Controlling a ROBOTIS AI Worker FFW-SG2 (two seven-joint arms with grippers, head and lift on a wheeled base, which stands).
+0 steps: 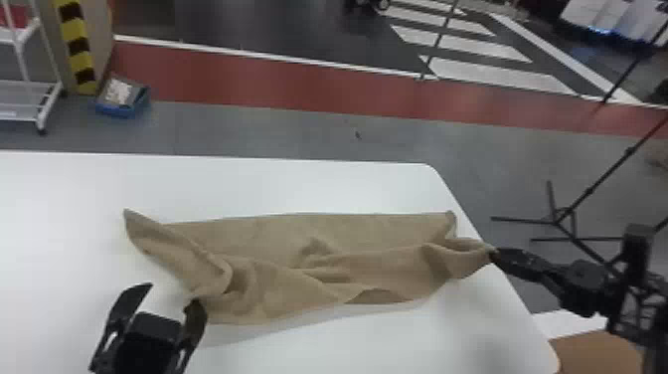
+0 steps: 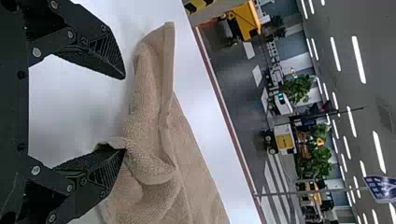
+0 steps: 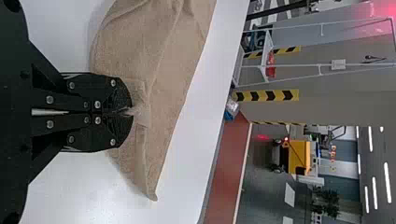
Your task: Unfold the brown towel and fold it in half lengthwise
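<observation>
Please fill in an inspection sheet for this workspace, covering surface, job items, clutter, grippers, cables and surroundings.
Surface: white table with a rounded far-right corner.
Job items: brown towel, spread across the table but rumpled, with overlapping folds and its far-left corner turned over.
Clutter: blue box with pale contents, on the floor past the table.
Left gripper: open, one finger against the towel's near-left part.
Right gripper: shut on the towel near its right end.
Cables: nothing seen.
Surroundings: white wheeled rack at left, black stand at right, red floor strip beyond.
</observation>
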